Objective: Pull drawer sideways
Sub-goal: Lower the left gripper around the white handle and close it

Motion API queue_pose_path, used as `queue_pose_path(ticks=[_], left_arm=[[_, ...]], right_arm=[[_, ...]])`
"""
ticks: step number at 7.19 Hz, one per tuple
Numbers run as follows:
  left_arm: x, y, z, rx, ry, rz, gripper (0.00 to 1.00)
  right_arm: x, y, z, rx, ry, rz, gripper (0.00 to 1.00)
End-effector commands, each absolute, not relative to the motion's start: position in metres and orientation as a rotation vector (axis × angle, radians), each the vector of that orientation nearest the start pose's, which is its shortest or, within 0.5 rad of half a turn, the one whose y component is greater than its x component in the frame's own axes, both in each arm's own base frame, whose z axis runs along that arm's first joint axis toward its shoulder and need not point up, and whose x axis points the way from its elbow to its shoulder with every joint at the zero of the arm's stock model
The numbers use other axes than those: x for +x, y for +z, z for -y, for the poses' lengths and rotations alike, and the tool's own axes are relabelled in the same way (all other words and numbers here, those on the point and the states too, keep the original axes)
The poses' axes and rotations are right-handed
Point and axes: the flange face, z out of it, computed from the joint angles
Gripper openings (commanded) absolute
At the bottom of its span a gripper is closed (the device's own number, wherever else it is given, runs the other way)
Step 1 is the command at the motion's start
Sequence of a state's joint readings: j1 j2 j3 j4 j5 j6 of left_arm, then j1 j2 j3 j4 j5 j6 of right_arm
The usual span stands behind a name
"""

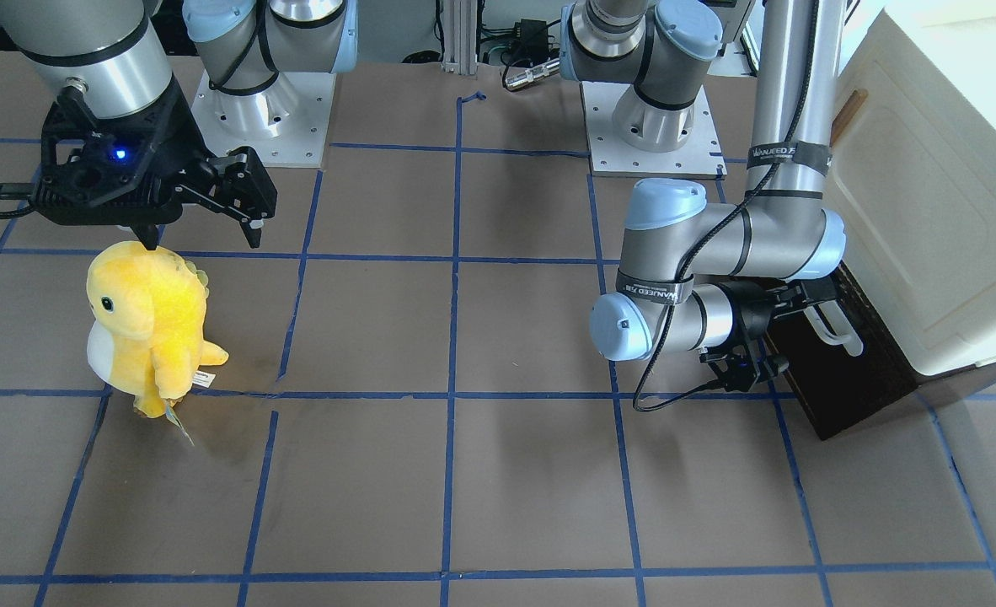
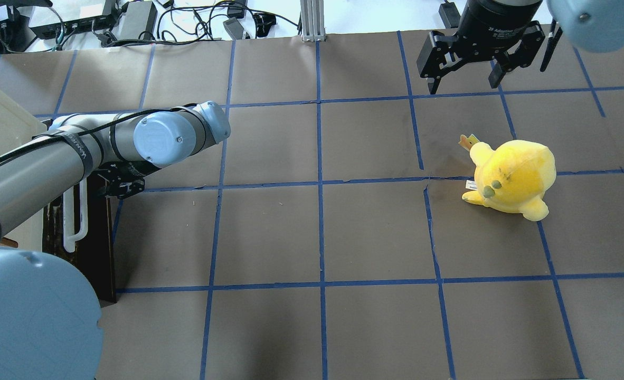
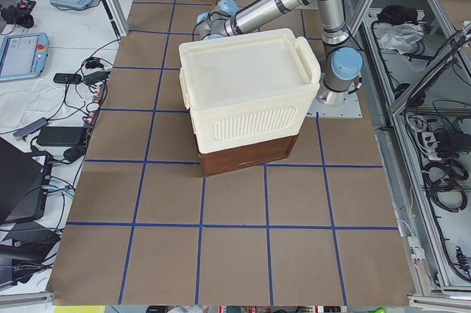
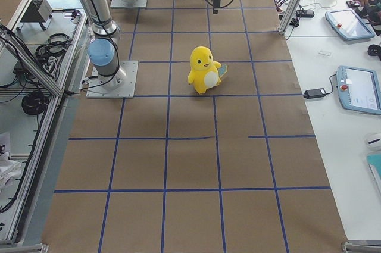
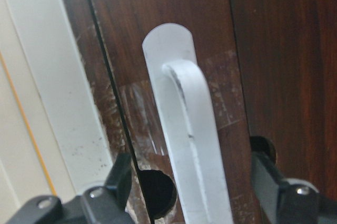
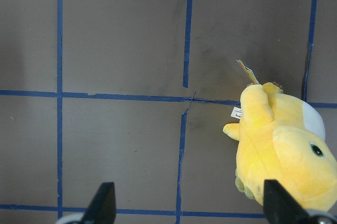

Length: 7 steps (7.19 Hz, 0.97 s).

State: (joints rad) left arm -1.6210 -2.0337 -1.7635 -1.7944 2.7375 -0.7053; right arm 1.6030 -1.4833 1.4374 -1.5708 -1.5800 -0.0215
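Left wrist-mounted view: left tool [image 5: 192, 182] spread wide astride the drawer's [image 5: 174, 2] handle [image 5: 184, 113], gripping nothing.

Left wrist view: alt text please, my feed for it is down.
The white bar handle runs up the middle of the dark brown drawer front, with the left pincer open and straddling it, a gap on each side. A cream panel fills the left edge.

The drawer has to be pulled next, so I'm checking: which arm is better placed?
Left. The left gripper sits open astride the white bar handle on the drawer front; the right gripper hangs open far off, by the yellow plush toy.
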Motion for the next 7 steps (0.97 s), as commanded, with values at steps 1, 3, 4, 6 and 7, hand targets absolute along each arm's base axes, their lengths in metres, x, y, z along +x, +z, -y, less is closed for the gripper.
queue_pose_path(ticks=[1,3,4,6,7], left_arm=[[-0.0758,0.2011,0.5279,-0.041,0.347,-1.849,0.81],[-0.0715,0.1971,0.5245,-0.041,0.360,-1.845,0.77],[-0.0705,0.1945,0.5220,-0.039,0.367,-1.843,0.72],[-0.0705,0.1942,0.5209,-0.041,0.367,-1.844,0.57],[-0.0705,0.1942,0.5209,-0.041,0.367,-1.844,0.53]], right_arm=[[0.1495,0.5090,0.5285,-0.084,-0.073,-3.149,1.00],[0.1495,0.5090,0.5285,-0.084,-0.073,-3.149,1.00],[0.1495,0.5090,0.5285,-0.084,-0.073,-3.149,1.00],[0.1495,0.5090,0.5285,-0.084,-0.073,-3.149,1.00],[0.1495,0.5090,0.5285,-0.087,-0.073,-3.149,1.00]])
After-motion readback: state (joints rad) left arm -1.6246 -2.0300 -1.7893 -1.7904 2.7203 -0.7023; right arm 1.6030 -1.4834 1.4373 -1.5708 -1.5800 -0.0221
